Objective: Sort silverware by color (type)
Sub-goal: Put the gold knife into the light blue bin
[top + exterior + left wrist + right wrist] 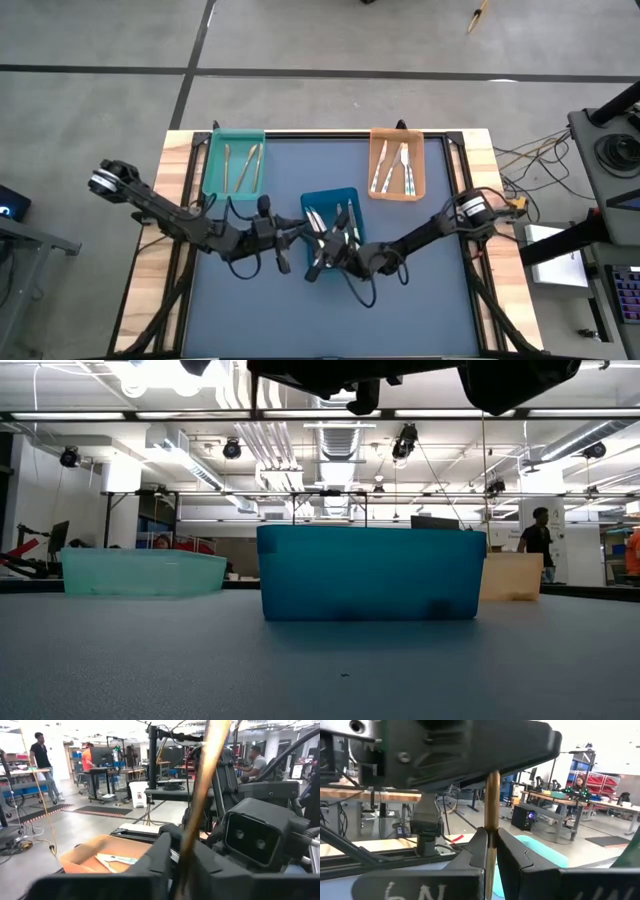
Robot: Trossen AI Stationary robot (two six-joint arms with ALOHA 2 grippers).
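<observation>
Both hands meet over blue tray, one gold-tan utensil (492,815) between them.

Right hand (491,854) pinches the handle tight; left hand (182,862) pressed onto same piece, mid-handoff above blue tray (330,200) at worktop (400,290) centre. Risk: if right lets go before left grip's firm, utensil slips into wrong tray w/ pale-blue pieces, not teal tray (212,170) w/ the gold ones.
</observation>
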